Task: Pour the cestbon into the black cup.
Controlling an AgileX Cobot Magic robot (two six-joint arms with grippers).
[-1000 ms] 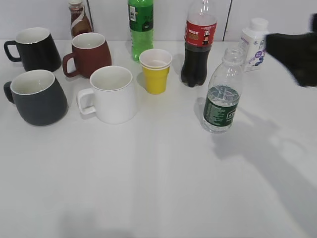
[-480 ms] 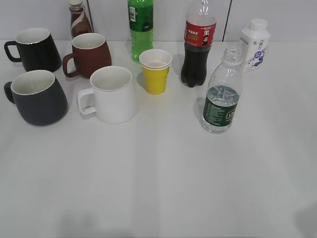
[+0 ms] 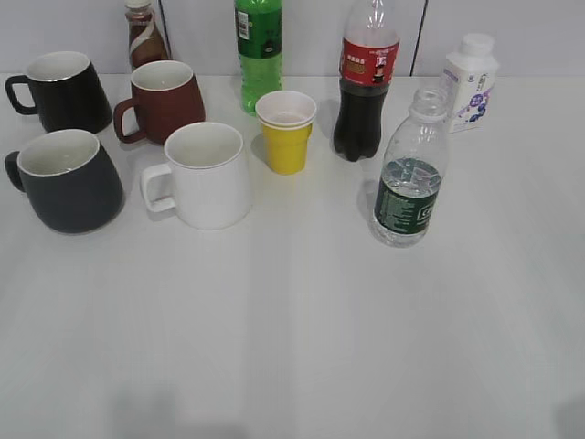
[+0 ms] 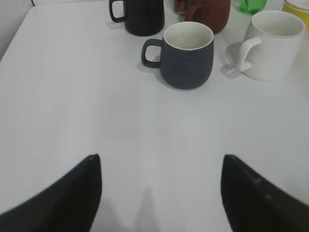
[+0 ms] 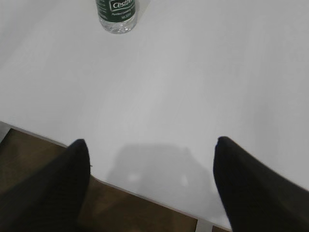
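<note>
The cestbon (image 3: 409, 174), a clear capless bottle with a dark green label, stands upright right of centre; its base shows at the top of the right wrist view (image 5: 116, 14). The black cup (image 3: 66, 181), a matte charcoal mug with a white inside, stands at the left, also in the left wrist view (image 4: 186, 53). My left gripper (image 4: 161, 162) is open and empty over bare table, well short of the cup. My right gripper (image 5: 152, 145) is open and empty over the table's front edge, far from the bottle. Neither gripper shows in the exterior view.
A white mug (image 3: 206, 174), a yellow paper cup (image 3: 287, 131), a brown-red mug (image 3: 164, 99) and a glossy black mug (image 3: 62, 90) stand nearby. A cola bottle (image 3: 366, 82), a green bottle (image 3: 259, 50), a milk carton (image 3: 469, 82) and a brown bottle (image 3: 144, 37) line the back.
The dark right arm seen at the upper right a second ago has left the exterior view. The bottle and the cups have not moved.
</note>
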